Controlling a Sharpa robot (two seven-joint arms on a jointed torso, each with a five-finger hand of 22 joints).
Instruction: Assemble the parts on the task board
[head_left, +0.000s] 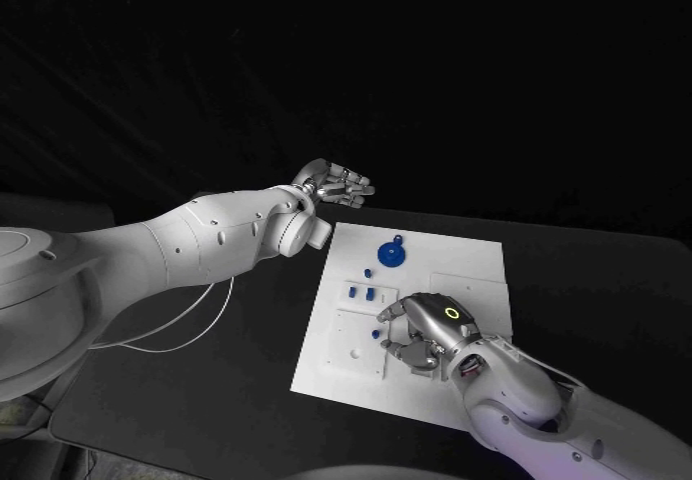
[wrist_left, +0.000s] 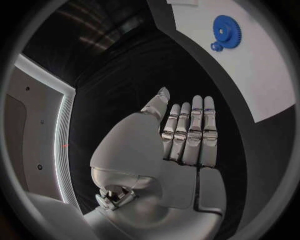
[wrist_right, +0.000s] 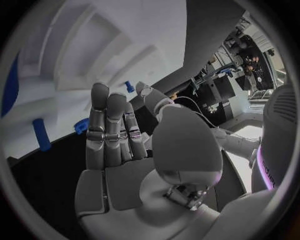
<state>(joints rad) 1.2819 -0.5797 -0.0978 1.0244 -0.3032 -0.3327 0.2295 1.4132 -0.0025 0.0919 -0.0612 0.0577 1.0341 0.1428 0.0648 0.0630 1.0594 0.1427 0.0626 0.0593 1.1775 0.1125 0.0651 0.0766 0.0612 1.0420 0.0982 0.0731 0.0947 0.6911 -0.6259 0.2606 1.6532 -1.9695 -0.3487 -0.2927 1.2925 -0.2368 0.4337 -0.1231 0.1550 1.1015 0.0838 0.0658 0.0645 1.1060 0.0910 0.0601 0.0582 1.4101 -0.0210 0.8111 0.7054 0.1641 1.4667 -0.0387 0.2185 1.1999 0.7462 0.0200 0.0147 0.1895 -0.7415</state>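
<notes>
Leftmost in the head view, the white left arm (head_left: 173, 245) reaches across the black bench (head_left: 188, 380) and ends in the left hand (head_left: 335, 184), which hangs over bare bench just beyond the task board's far left corner, apart from the board. Its wrist view shows that hand (wrist_left: 184, 145) flat, the long fingers (wrist_left: 194, 125) straight and side by side, the thumb off to one side, nothing held in it.

Next comes the task board (head_left: 462, 265), a white plate lying flat in the middle of the bench. Near its far edge lies a blue gear (head_left: 392, 254), with a smaller round blue piece touching it; the left wrist view shows the same gear (wrist_left: 226, 30) on the white board (wrist_left: 262, 75). Closer to the robot, at the board's left side, two small blue parts (head_left: 362, 292) stand side by side.

Further right, the right hand (head_left: 428, 332) hovers over the board's near half, palm down, fingers bent downward toward the plate. Whether they touch anything beneath cannot be told from above. In its wrist view the right hand (wrist_right: 134, 145) holds nothing; small blue pieces (wrist_right: 41, 135) lie on the board just past its fingertips.
</notes>
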